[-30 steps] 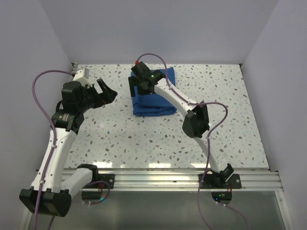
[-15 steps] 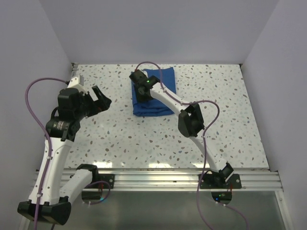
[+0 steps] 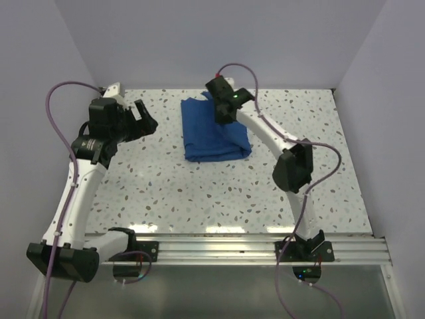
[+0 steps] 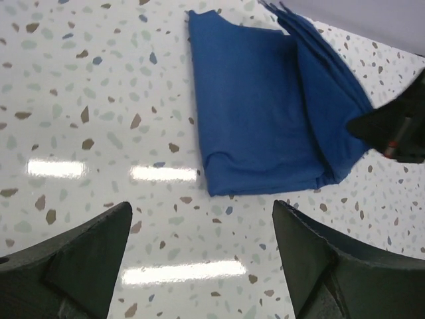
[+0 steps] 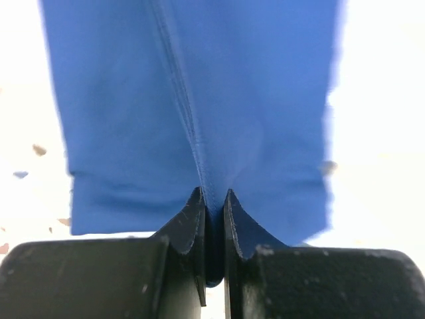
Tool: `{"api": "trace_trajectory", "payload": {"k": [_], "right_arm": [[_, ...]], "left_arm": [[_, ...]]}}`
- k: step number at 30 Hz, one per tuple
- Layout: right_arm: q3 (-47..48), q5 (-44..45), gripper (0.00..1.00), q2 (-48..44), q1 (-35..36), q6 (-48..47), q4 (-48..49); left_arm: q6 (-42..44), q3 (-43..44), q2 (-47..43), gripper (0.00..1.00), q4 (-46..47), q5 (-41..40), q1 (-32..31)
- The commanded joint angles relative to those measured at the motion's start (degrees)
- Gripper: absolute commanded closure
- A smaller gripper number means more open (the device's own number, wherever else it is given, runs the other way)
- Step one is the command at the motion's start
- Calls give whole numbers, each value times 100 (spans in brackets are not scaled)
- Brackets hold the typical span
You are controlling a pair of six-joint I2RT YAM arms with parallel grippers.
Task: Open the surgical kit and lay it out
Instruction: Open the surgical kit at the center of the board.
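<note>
The right gripper [image 3: 224, 116] has swung from the left part of the blue cloth bundle [image 3: 212, 139] to its far right corner, and its jaws have gone from spread to pinched. The left arm has drawn its gripper slightly farther back along the left side of the table. The bundle sits where it did, though its far right corner now looks pulled up and rumpled.

There is one bundle, and it is folded. It lies in the far middle of the table, with layered edges showing along its right side in the left wrist view [image 4: 259, 113]. Whatever it wraps is hidden.

There are two arms with one gripper each. In the right wrist view the two dark fingers [image 5: 189, 222] are pressed together on a raised ridge of the royal-blue fabric [image 5: 252, 100], so the right gripper holds a fold of the cloth. The left gripper [image 3: 145, 118] hangs with its jaws wide apart, well left of the bundle and touching nothing. Its wrist camera sees bare table between the two finger tips [image 4: 201, 206], and the right gripper shows there as a dark shape at the bundle's right edge [image 4: 395, 129].

The table [image 3: 199, 193] is white with scattered grey and brown flecks, and glossy enough to mirror the lights. Plain pale walls [image 3: 219, 40] close it in at the back and on both sides. An aluminium rail [image 3: 219, 249] along the near edge carries both arm bases, and one purple cable loops off each arm [image 3: 60, 100] [image 3: 319, 149].
</note>
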Motion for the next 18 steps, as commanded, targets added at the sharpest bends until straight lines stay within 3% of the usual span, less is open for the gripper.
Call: {"api": "trace_trajectory", "payload": {"k": [1, 5, 6, 7, 8, 9, 13, 14, 18], "right_arm": [[-694, 615, 100, -1489, -824, 145, 115], [-1741, 897, 100, -2211, -1491, 4, 264], [-1917, 941, 85, -2307, -1598, -13, 203], [-2206, 1019, 62, -2404, -1686, -5, 124], [-2340, 1133, 18, -2448, -1843, 4, 37], [-2463, 1343, 2, -2484, -1906, 108, -208], [-3130, 1968, 2, -2694, -2275, 408, -728], [-3254, 1969, 2, -2869, -2441, 443, -764], [-3755, 1680, 2, -3546, -2662, 295, -545]], "left_arm": [[355, 827, 642, 10, 388, -391, -445], [435, 1549, 1652, 11, 512, -743, -1340], [435, 1699, 2124, 11, 521, -865, -1491], [443, 2031, 2372, 12, 512, -954, -1658], [470, 2208, 2905, 13, 486, -1050, -2025], [522, 2401, 3198, 13, 390, -1269, -2202], [453, 4093, 4841, 15, -286, -2008, -3186], [374, 4430, 5497, 16, -453, -2087, -3310], [285, 5924, 6750, 19, -1087, -2403, -3715]]}}
